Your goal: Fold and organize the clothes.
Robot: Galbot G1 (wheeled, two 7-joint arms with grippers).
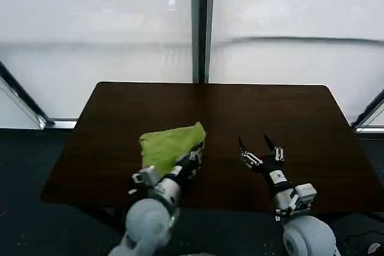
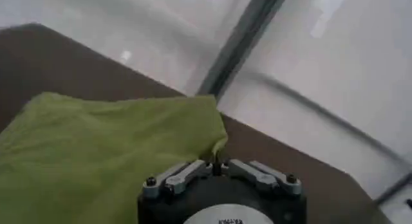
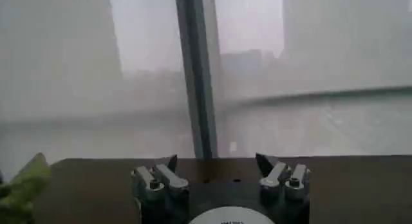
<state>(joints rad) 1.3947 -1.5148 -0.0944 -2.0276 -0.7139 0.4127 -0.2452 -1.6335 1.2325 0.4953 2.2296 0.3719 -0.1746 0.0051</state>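
Presently: one lime-green cloth (image 1: 170, 145), bunched in a loose fold on the dark brown table (image 1: 300, 118), left of centre near the front edge. Left gripper (image 1: 195, 155), fingers pinched together on the cloth's near right edge. Right gripper (image 1: 259, 145), fingers spread, empty, above bare tabletop well right of the cloth.

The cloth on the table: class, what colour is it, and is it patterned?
Plain lime green, no pattern. The cloth shows best in the left wrist view.
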